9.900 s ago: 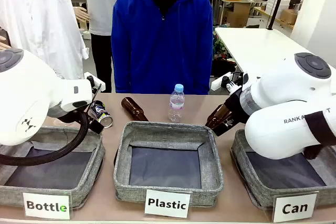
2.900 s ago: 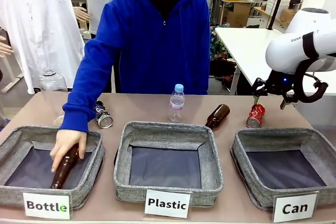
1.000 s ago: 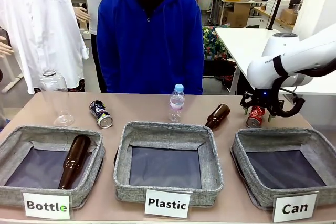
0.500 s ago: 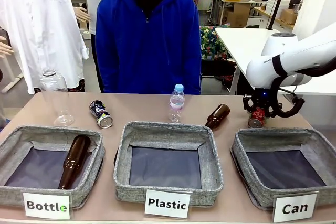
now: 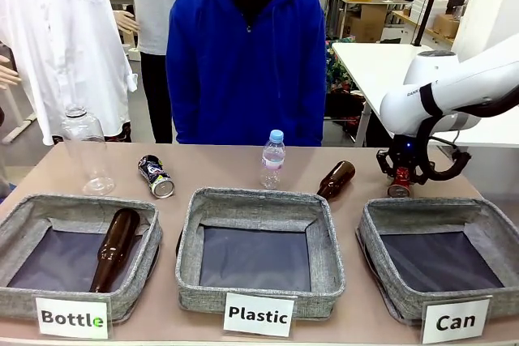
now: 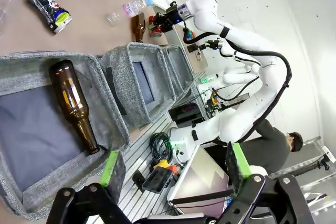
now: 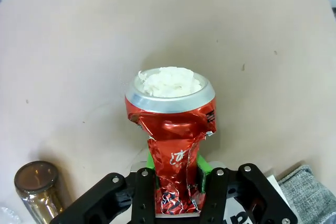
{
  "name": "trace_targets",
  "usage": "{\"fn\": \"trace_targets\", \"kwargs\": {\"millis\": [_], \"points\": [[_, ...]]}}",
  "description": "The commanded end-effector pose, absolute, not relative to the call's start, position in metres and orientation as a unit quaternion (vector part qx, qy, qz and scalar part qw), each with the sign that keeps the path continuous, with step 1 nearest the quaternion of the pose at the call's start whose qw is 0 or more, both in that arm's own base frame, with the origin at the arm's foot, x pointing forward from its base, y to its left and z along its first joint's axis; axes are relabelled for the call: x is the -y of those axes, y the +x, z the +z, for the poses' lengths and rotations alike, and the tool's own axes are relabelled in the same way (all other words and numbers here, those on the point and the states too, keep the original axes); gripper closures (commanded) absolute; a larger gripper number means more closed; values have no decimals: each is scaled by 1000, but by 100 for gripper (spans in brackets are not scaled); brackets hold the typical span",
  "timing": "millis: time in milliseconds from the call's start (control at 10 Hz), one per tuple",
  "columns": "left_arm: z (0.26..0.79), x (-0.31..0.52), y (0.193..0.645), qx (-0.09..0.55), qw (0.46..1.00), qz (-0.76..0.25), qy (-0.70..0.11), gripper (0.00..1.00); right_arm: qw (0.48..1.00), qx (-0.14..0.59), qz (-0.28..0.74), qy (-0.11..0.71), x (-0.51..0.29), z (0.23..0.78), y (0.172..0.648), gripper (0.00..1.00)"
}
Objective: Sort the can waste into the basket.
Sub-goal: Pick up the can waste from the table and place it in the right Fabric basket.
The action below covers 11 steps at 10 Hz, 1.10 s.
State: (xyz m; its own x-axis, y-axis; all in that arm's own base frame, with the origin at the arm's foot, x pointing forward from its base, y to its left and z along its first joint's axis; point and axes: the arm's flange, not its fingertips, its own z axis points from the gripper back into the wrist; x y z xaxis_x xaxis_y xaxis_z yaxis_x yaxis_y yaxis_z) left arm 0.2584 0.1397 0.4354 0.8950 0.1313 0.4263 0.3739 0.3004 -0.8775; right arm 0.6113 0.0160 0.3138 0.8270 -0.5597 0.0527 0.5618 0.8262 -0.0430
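1. Since a second ago the right tool [image 5: 400, 177] has closed. Its green pads [image 7: 205, 167], then spread to either side, now pinch the crushed waist of the small red metal drink can [image 7: 170, 124].
2. That red can sits toward the right edge of the tabletop [image 5: 243, 164], just behind the far rim of the grey fabric basket labelled "Can" [image 5: 422, 208]. Whether it has left the surface I cannot tell.
3. The white right arm reaches in from the right, wrist bent downward over the can.
4. The dark blue-black crushed can [image 5: 156, 177] lies where it lay, toward the far left corner.
5. The left tool [image 6: 173, 163] — fingers spread wide, empty — is held up, pointing nearly level, out to the side of the grey basket [image 6: 113, 114] that holds a brown glass bottle [image 6: 73, 103].
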Motion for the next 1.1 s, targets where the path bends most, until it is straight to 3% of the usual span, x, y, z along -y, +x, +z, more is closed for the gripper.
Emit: {"fn": "trace_targets", "kwargs": {"millis": [0, 200, 500, 600, 700, 800, 1000], "points": [[437, -139, 257, 211, 775, -74, -590, 0, 954, 32, -297, -18, -9, 337, 606, 100], [437, -139, 257, 211, 775, -74, -590, 0, 964, 49, -263, 4, -5, 372, 586, 100], [437, -139, 257, 211, 775, -74, -590, 0, 997, 15, -80, -15, -12, 429, 519, 100], [437, -139, 257, 211, 775, -74, -590, 0, 1000, -22, 8, 17, -17, 441, 493, 100], [437, -139, 257, 211, 775, -74, -590, 0, 981, -95, 165, 23, -20, 446, 467, 100], [437, -139, 257, 211, 775, -74, -590, 0, 942, -123, 312, 1, -18, 444, 441, 100], [437, -139, 257, 211, 775, -74, -590, 0, 828, -111, 549, -4, -11, 440, 402, 100]]}}
